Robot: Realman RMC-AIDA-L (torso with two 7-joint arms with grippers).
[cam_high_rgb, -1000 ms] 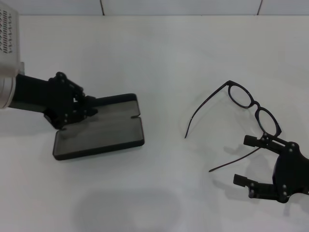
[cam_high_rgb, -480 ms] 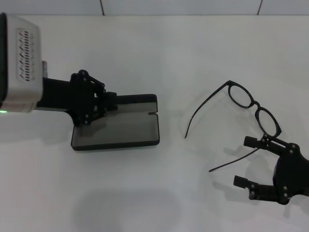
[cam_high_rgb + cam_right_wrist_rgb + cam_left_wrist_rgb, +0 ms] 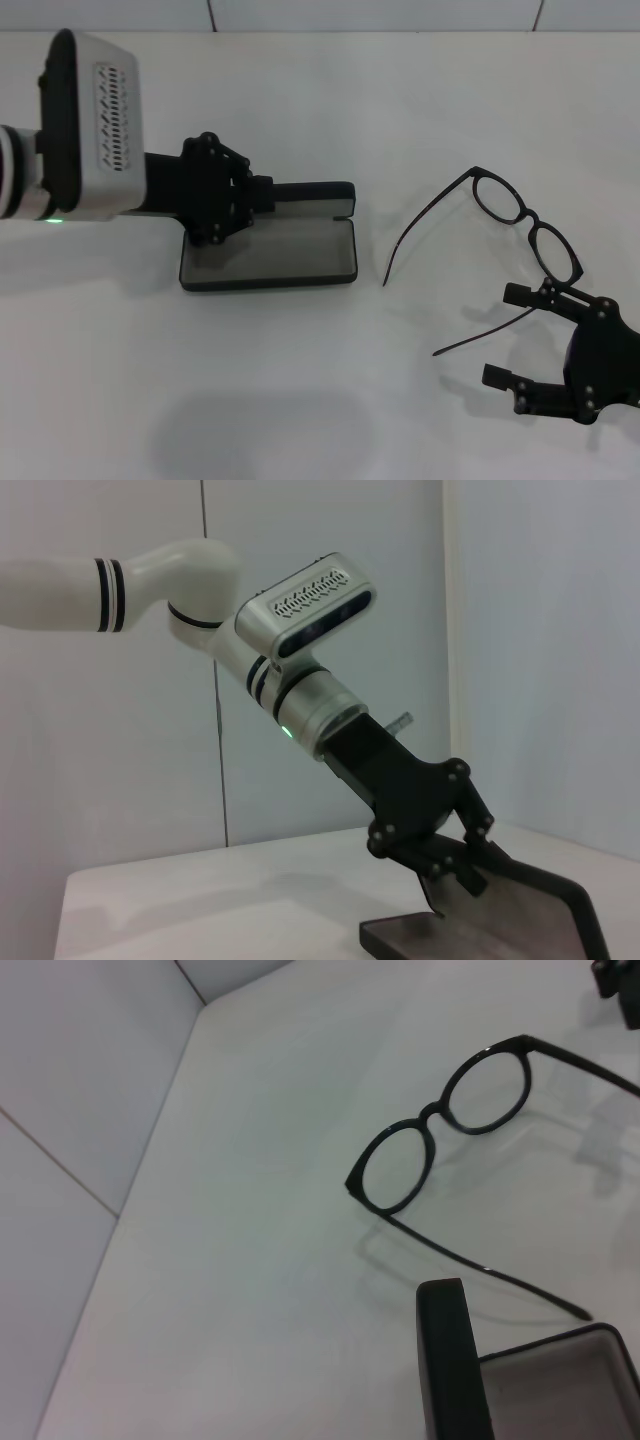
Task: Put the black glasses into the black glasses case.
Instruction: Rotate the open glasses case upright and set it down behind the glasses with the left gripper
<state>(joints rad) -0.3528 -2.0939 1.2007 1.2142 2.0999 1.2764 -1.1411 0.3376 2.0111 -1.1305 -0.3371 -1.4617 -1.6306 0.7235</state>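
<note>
- One black glasses case (image 3: 268,250) lies open left of centre on the white table (image 3: 330,390), grey lining up, lid raised at the far side
- One pair of black glasses (image 3: 500,225) sits to its right, apart from it, temple arms unfolded
- Two grippers: left gripper (image 3: 245,197) pinches the case's lid; right gripper (image 3: 510,335) gapes wide, holding nothing, just beside the glasses' near temple arm

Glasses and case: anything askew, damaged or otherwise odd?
Nothing stands out. The black glasses lie unfolded and intact; the black glasses case sits open, its lid held by the left tool. The right tool waits open nearby.
</note>
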